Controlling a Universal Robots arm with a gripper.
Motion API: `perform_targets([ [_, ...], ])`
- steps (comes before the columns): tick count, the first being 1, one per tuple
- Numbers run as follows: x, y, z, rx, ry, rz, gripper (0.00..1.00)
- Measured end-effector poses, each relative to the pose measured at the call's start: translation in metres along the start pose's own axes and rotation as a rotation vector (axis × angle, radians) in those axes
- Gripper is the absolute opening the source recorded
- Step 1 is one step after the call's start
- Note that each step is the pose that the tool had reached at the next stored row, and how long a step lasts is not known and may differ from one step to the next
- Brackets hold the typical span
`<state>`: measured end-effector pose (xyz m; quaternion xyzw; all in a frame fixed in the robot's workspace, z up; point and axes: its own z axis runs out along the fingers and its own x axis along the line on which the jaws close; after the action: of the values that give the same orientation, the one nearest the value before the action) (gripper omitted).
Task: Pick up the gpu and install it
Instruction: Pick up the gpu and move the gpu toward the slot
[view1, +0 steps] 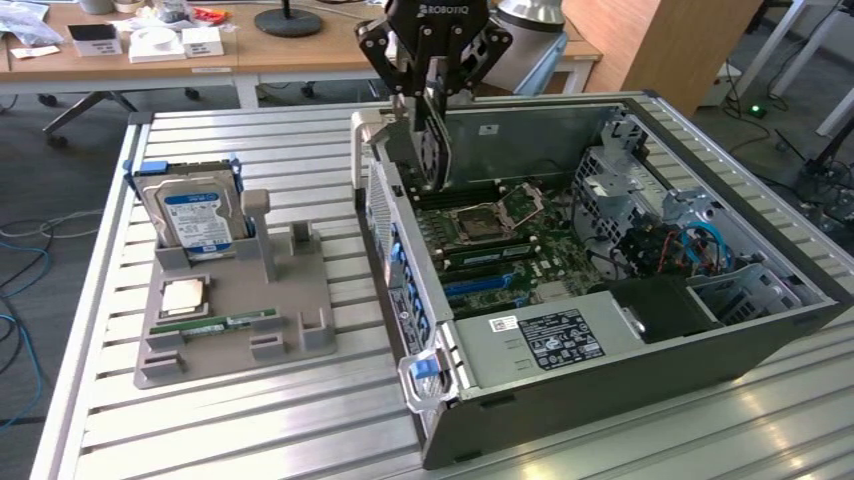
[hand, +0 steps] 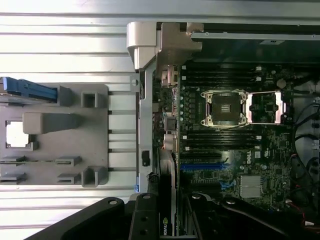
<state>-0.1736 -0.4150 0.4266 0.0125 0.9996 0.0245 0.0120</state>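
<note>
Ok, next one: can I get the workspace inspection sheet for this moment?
Surface: slatted metal table, bearing a grey holder and an open computer case.
Job's things: gpu held on edge over the case's motherboard.
Clutter: hard drive, processor chip and memory stick in the holder.
Grippers: gripper shut on the gpu, above the case.
Cables: blue cables inside the case; loose cables on the floor at the exterior view's left.
Surroundings: wooden desks with small boxes behind the table.
</note>
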Motion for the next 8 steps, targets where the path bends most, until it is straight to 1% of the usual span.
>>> perform_targets([
  [8,-0.021,0.0005,0.0006,-0.0013,-0.0001,0.0,0.26],
])
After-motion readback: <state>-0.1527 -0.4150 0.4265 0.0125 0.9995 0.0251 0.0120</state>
